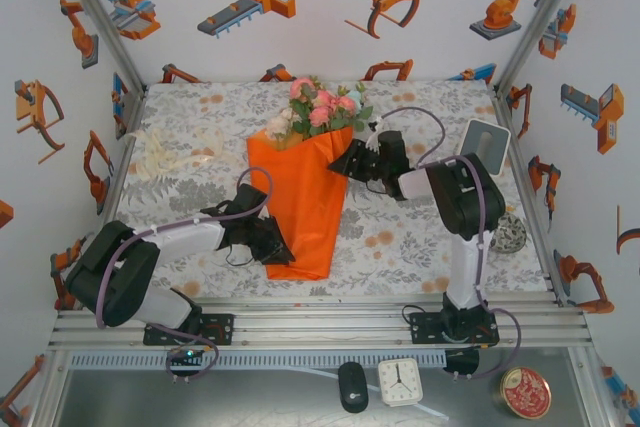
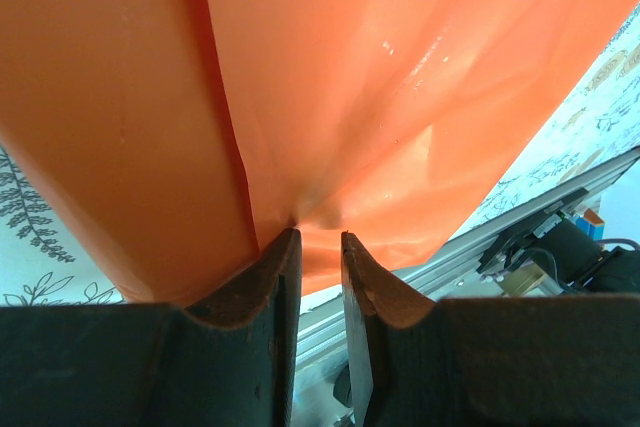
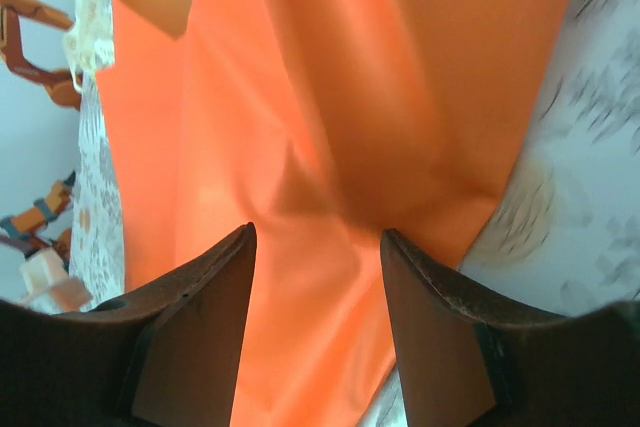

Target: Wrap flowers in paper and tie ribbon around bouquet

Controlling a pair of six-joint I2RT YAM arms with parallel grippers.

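Observation:
The bouquet lies on the patterned table, its orange paper (image 1: 300,197) rolled into a cone that points toward me. The pink and white flowers (image 1: 320,105) stick out of its far end. My left gripper (image 1: 274,245) rests at the cone's lower left edge. In the left wrist view its jaws (image 2: 318,235) stand a narrow gap apart, tips against a crease in the paper (image 2: 330,77) and nothing between them. My right gripper (image 1: 349,161) is at the cone's upper right edge. It (image 3: 318,229) is open, its tips on the paper (image 3: 330,97). The cream ribbon (image 1: 172,154) lies piled at the left.
A white slab (image 1: 487,143) leans at the right wall, with a metal mesh ball (image 1: 511,235) nearer to me. The aluminium rail (image 1: 320,325) runs along the front edge. Below it lie a black mouse (image 1: 352,386), a small clock (image 1: 400,380) and a red tin (image 1: 525,392).

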